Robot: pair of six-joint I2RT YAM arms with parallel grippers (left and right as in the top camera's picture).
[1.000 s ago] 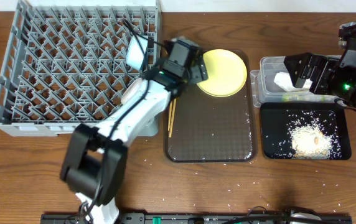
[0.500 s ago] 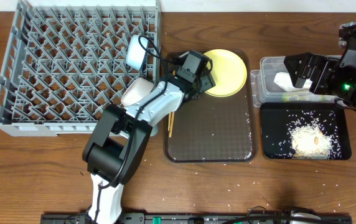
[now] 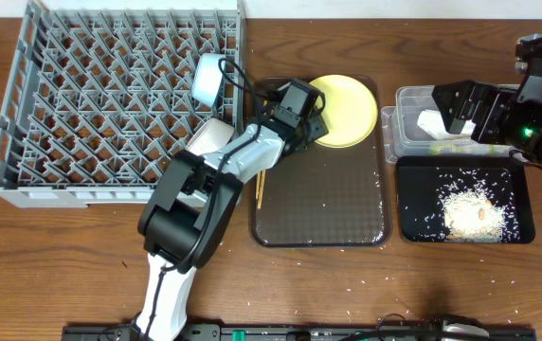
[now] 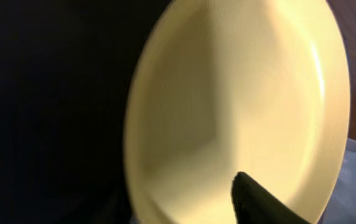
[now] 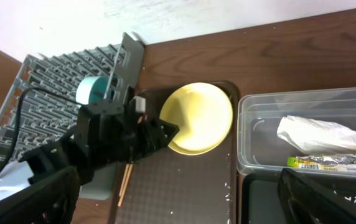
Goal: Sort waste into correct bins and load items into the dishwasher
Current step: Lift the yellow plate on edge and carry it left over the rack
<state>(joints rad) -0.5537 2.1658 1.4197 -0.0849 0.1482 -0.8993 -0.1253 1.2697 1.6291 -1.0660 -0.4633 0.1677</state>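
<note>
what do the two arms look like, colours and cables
Left arm: rounded white links with black joints, a thin black cable looping near the wrist, and a black claw. Right arm: all black and boxy, with a small green light glowing.

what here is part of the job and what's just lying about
Job: yellow plate, blue bowl, white bowl, chopsticks, grey dish rack, clear tub holding napkin and wrapper, black tray with rice scraps.
Lying about: brown serving tray under the plate, black rail at the table's front edge.
</note>
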